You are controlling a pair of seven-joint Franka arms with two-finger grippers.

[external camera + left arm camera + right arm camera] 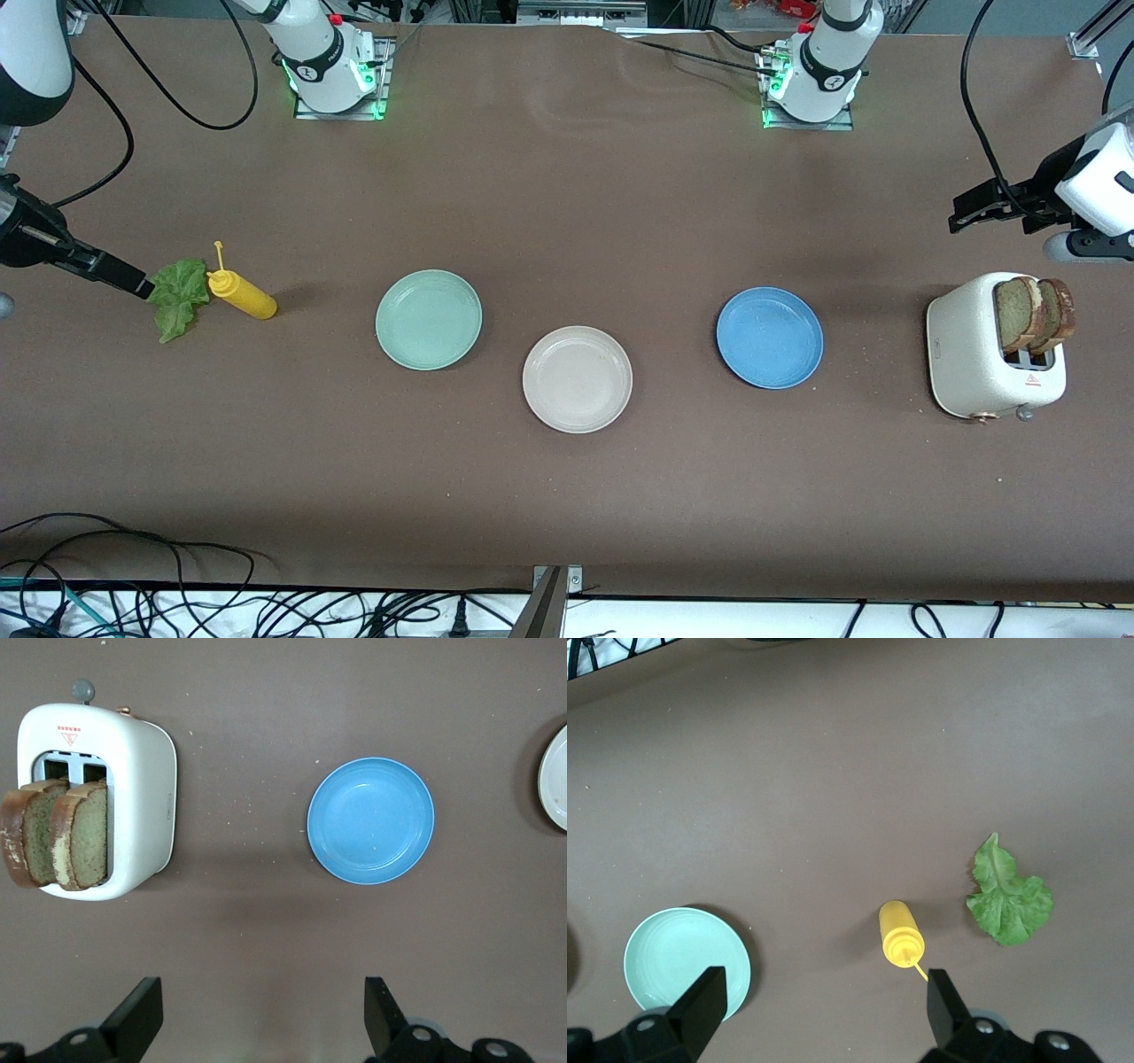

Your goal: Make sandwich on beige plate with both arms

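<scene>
beige plate [577,379]: bare, in the middle of the table [567,195], a little nearer the front camera than the mint-green plate [429,319] and the blue plate [769,338] beside it.
bread: two slices [1035,313] stand upright in the white toaster [974,359] at the left arm's end; nothing assembled yet.
lettuce leaf [179,296]: flat on the table at the right arm's end, touching or just beside the yellow mustard bottle [241,295].
left gripper [264,1014]: released, jaws wide, holding nothing, up over bare table near the toaster.
right gripper [819,1010]: also spread wide and empty, up by the lettuce and bottle.
risk: i'd worry the bread jams in its slot and drags the toaster over.
risk: reaching for the leaf could knock the bottle rolling; three similar plates invite a wrong drop.
</scene>
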